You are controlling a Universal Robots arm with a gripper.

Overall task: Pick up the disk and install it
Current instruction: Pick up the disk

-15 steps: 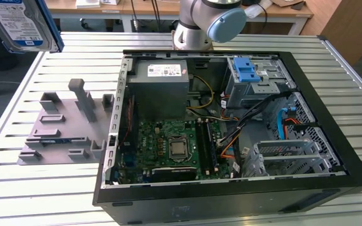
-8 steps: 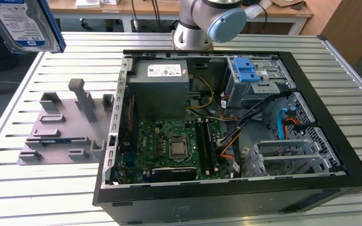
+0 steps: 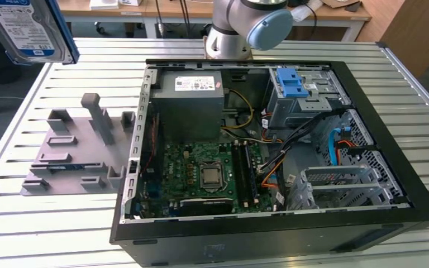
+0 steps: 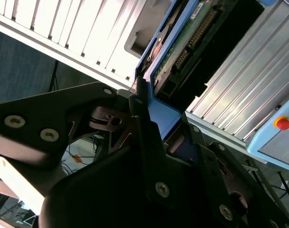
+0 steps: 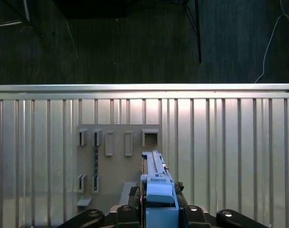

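- The black two-fingered gripper (image 5: 157, 202) pinches the silver rectangular disk (image 3: 32, 28) by its blue plastic frame, jaws pressed against it.
- The disk is held in the air at the exterior view's far left, above the grey moulded holder plate (image 3: 73, 151) and apart from the open black computer case (image 3: 274, 234).

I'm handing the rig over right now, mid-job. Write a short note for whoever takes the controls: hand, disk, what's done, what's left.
Hand: shut on the disk, gripping its blue frame, as both wrist views show.
Disk: held in the air at the exterior view's upper left, above the grey fixture and the slatted table, touching neither.
Open computer case: on the table, to the exterior view's right of the fixture.
Done: disk picked up.
Left: installing it. The disk is outside the case.
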